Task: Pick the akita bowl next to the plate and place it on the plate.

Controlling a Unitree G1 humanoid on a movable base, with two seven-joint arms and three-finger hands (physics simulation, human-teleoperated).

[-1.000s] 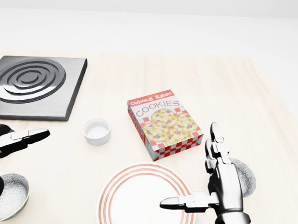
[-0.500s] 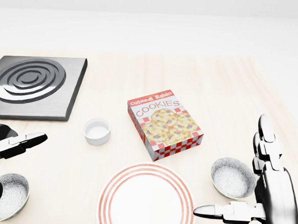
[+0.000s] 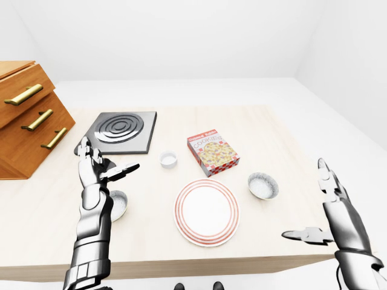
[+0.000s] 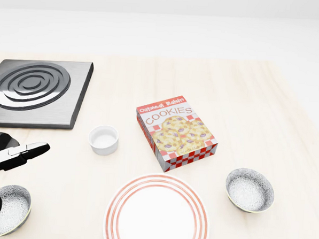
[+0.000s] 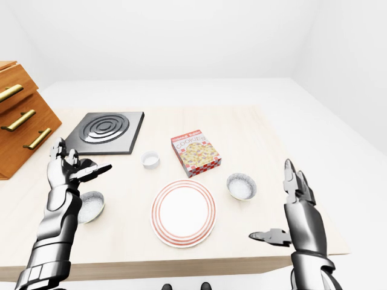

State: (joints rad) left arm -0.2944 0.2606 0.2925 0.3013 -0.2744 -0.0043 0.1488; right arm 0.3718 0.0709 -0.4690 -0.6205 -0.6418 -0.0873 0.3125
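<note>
Right of the plate (image 4: 157, 216), at the head view's lower right, sat the akita bowl (image 4: 249, 189): round, shallow, speckled grey, with no long axis. It lay up-left of the right robot hand (image 5: 302, 220), the nearer one, fingers splayed and empty; the left robot hand (image 3: 94, 172) was likewise unclenched.

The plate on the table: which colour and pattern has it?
The plate is white with thin red rings near its rim, clearest in head view.
</note>
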